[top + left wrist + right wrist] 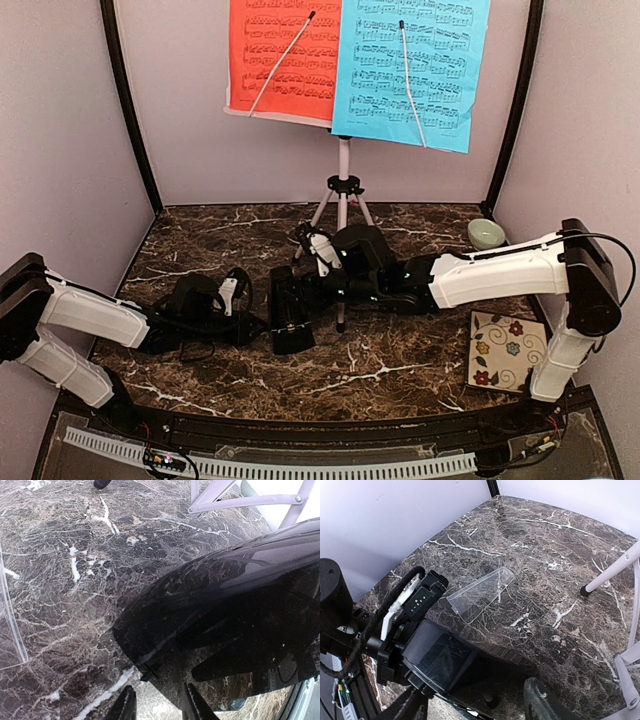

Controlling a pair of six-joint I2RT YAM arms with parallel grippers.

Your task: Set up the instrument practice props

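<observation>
On the dark veined marble table (400,372), the small glossy black pyramid metronome (292,312) is seen mid-table; apex direction cannot be told. It is held by the right gripper; the left gripper (157,700) is low at its side. The clear tapered cover (481,594) is laid flat nearby.

Red page (280,55) and cyan-blue page (410,70) printed with black notes; white stand (343,160); glossy black metronome (292,320); brown table (400,375) veined white; cream floral tile (508,350); pale green bowl (486,234)
</observation>
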